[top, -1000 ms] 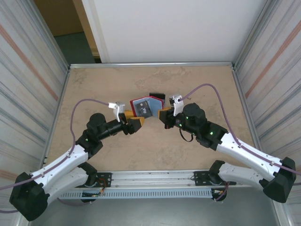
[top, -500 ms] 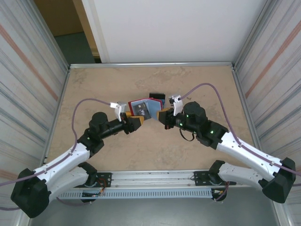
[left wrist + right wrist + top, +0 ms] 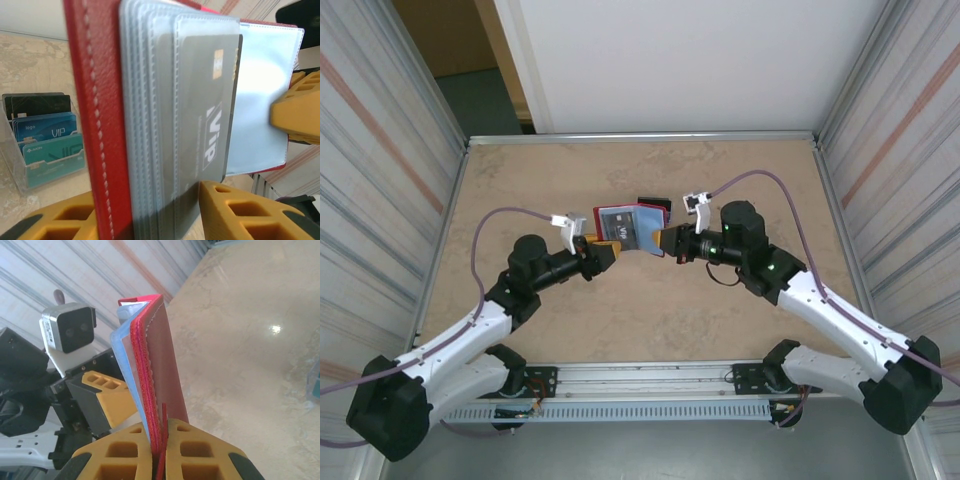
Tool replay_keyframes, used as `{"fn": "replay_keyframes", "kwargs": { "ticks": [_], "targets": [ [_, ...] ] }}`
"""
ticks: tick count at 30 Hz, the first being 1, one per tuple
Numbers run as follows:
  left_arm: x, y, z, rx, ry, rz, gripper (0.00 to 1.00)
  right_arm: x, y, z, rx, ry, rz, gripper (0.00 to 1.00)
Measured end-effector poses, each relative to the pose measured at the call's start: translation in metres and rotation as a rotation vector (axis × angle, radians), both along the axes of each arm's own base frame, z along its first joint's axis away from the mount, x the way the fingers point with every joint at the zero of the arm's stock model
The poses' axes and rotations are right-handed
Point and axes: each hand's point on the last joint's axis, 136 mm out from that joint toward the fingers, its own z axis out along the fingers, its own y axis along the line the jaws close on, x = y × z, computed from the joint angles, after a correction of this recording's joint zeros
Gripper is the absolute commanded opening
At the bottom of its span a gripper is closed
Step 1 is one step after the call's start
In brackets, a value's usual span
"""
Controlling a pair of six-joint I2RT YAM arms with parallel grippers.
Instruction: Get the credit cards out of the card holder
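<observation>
From above, the red card holder [image 3: 630,228] is mid-frame, with the left claw [image 3: 605,253] part open around one side and the right claw [image 3: 667,241] pinching the other. Left wrist: a grey card [image 3: 207,115] sits in its sleeve; other credit cards [image 3: 45,135] stand in a clear rack [image 3: 17,177], lower left. Right wrist: the right claw clamps the holder at the bottom. Partly done, I think

Right gripper [image 3: 665,240] has swung its wrist forward, away from its own base, and now points more squarely at the left gripper [image 3: 608,249]. The card holder [image 3: 631,227] clamped in the right gripper now lies flatter and more level. Left gripper has nudged slightly forward.
</observation>
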Motion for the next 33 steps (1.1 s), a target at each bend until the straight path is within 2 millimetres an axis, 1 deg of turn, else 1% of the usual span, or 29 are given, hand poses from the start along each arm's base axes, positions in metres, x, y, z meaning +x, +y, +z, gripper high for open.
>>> {"fn": "replay_keyframes", "kwargs": {
  "ticks": [1, 2, 5, 6, 9, 12, 26, 28, 31, 33],
  "targets": [
    [0.000, 0.000, 0.000, 0.001, -0.002, -0.001, 0.58, -0.001, 0.002, -0.001, 0.003, 0.008, 0.012, 0.00],
    [0.000, 0.000, 0.000, 0.001, -0.005, -0.002, 0.60, -0.002, 0.002, -0.002, 0.004, 0.015, 0.019, 0.00],
    [0.001, 0.001, 0.001, -0.002, -0.004, -0.003, 0.67, -0.004, 0.005, -0.004, 0.004, 0.024, 0.036, 0.00],
    [0.000, 0.001, 0.001, -0.002, -0.004, -0.005, 0.67, -0.004, 0.005, -0.004, 0.004, 0.025, 0.038, 0.00],
    [0.000, 0.001, 0.002, -0.004, -0.002, -0.007, 0.57, -0.005, 0.005, -0.005, 0.003, 0.028, 0.040, 0.00],
    [0.002, 0.003, 0.002, -0.003, -0.005, -0.006, 0.48, -0.005, 0.005, -0.005, 0.000, 0.030, 0.039, 0.00],
    [-0.002, 0.002, 0.005, -0.011, -0.006, -0.037, 0.31, -0.004, 0.001, -0.008, -0.004, 0.047, 0.042, 0.00],
    [-0.003, 0.001, 0.006, -0.016, -0.005, -0.044, 0.27, -0.003, 0.001, -0.008, -0.004, 0.048, 0.041, 0.00],
    [-0.004, 0.000, 0.008, -0.030, 0.002, -0.054, 0.21, -0.002, -0.001, -0.010, -0.008, 0.052, 0.034, 0.03],
    [-0.006, -0.001, 0.012, -0.048, 0.002, -0.061, 0.15, -0.001, -0.001, -0.009, -0.007, 0.051, 0.032, 0.03]
  ]
}}
